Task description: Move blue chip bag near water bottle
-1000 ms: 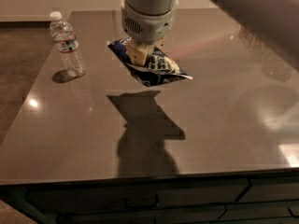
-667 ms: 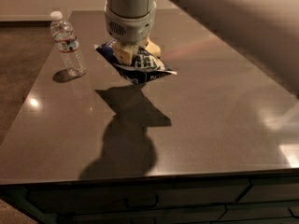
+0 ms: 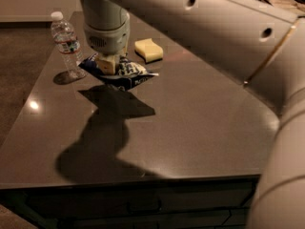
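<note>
Above the dark tabletop (image 3: 190,128): my gripper (image 3: 108,65), clenched on the crinkly dark blue chip bag (image 3: 129,76), lifted.
Bag axis: roughly left-right.
Clear plastic water bottle (image 3: 66,44): close on its left, apart.

dim light from above and behind: your gripper (image 3: 107,65), clamped on the blue chip bag (image 3: 132,78), throws a heavy shadow toward you across the table (image 3: 205,128).

a pale yellow sponge (image 3: 148,50) lies on the dark grey table (image 3: 200,128).
</note>
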You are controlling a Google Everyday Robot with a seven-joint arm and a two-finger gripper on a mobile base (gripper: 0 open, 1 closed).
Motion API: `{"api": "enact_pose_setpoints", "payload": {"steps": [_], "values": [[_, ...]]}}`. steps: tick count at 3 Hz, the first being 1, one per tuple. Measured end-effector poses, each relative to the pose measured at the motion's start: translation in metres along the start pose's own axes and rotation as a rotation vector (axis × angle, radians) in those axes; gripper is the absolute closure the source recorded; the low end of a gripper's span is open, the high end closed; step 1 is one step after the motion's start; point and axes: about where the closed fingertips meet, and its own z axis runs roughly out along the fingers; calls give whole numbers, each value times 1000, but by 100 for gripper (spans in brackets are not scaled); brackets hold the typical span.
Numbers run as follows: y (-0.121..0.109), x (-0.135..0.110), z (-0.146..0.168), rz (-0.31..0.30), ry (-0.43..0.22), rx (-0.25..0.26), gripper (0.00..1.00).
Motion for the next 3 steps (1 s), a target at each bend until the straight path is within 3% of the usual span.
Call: {"api": "enact_pose_setpoints", "payload": {"steps": [1,3], "values": [[9,-19,16,-68,6,-26,83],[8,-40,41,-110,21,-47,37]]}}
